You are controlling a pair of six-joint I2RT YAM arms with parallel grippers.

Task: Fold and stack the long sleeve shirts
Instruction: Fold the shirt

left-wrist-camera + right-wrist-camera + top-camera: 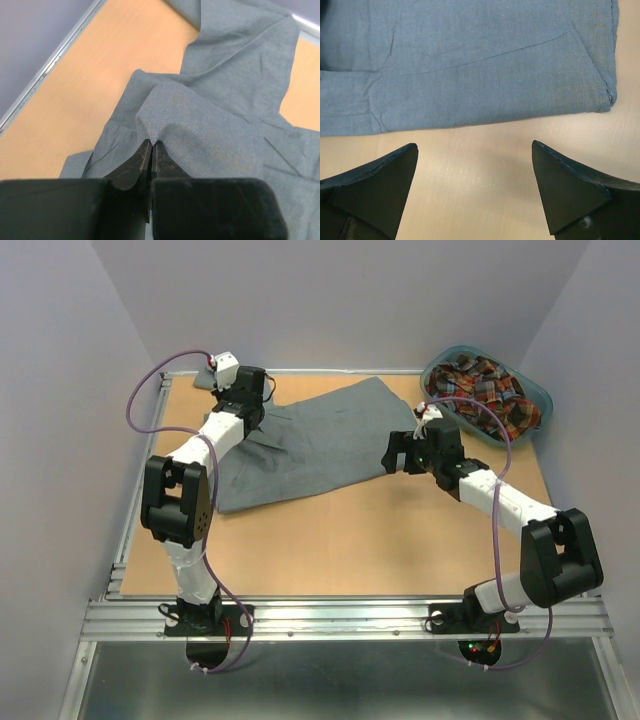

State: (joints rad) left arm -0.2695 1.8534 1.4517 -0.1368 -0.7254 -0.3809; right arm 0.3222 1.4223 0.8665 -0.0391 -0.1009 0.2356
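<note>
A grey long sleeve shirt (pixel 320 440) lies spread across the far middle of the table. My left gripper (pixel 257 418) is at the shirt's left part, shut on a raised ridge of the grey cloth (pixel 225 125); the fingertips (pixel 151 143) pinch the fold together. My right gripper (pixel 389 453) stands open low over bare wood just off the shirt's right edge. In the right wrist view the grey shirt (pixel 470 65) lies beyond the gripper (pixel 475 152), with nothing between the fingers. The plaid shirt (pixel 485 390) is bunched up in the basket.
A teal oval basket (pixel 541 397) stands at the far right corner of the wooden table (pixel 350 540). A metal rail runs along the table's left edge (pixel 45 75). Grey walls close in the back and both sides.
</note>
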